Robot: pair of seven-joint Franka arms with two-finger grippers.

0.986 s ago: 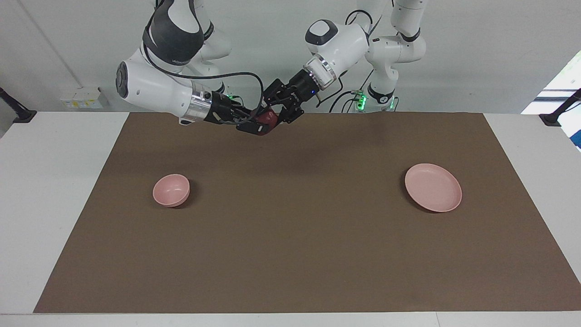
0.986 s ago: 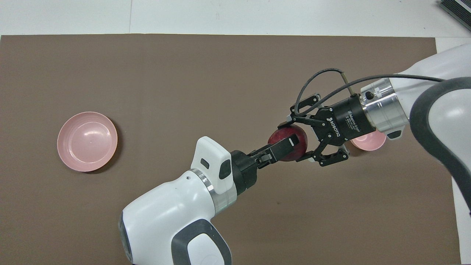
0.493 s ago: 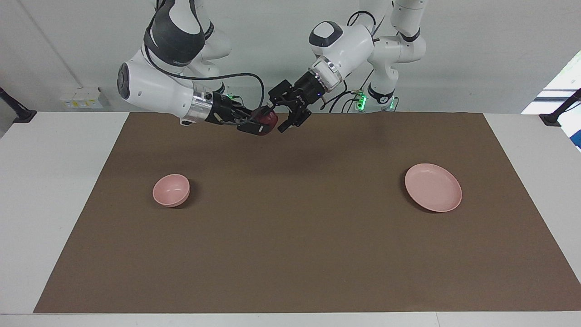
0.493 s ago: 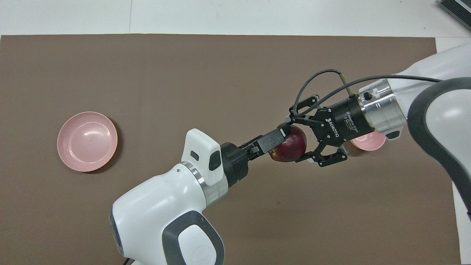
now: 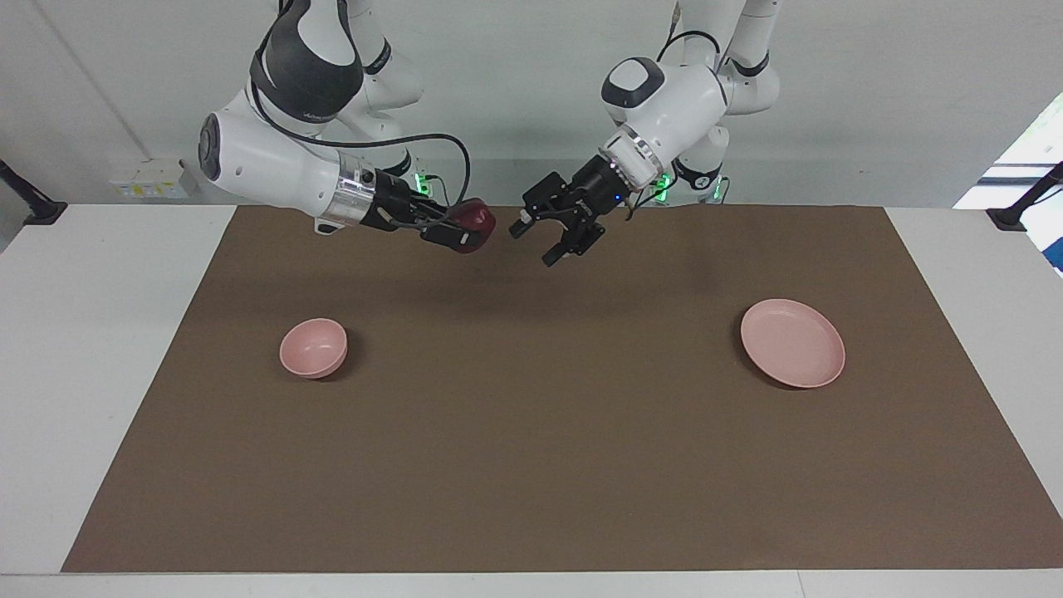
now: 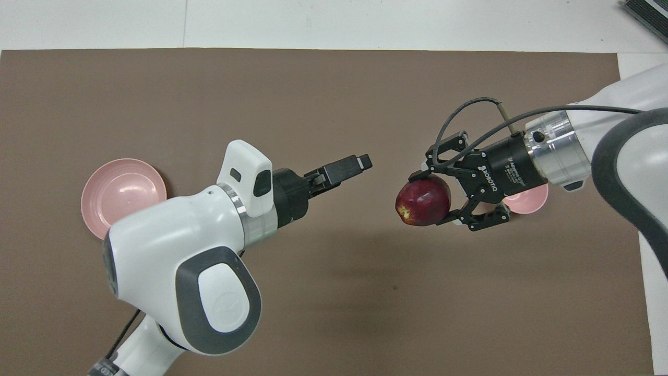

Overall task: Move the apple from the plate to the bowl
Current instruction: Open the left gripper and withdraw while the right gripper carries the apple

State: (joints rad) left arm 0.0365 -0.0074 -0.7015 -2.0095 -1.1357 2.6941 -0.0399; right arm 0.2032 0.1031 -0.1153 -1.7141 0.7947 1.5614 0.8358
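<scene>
The dark red apple (image 5: 477,218) is held in the air by my right gripper (image 5: 467,227), which is shut on it over the brown mat; it also shows in the overhead view (image 6: 422,201) in that gripper (image 6: 436,199). My left gripper (image 5: 536,244) is open and empty in the air, a short gap from the apple; it shows in the overhead view (image 6: 361,163). The pink bowl (image 5: 313,347) stands empty toward the right arm's end, half hidden under the right gripper in the overhead view (image 6: 528,197). The pink plate (image 5: 793,343) lies empty toward the left arm's end (image 6: 120,193).
A brown mat (image 5: 531,465) covers most of the white table (image 5: 108,274). Both arms hang over the mat.
My left gripper let go of the apple and drew back toward the left arm's end. My right gripper keeps the apple and has shifted slightly toward the right arm's end.
</scene>
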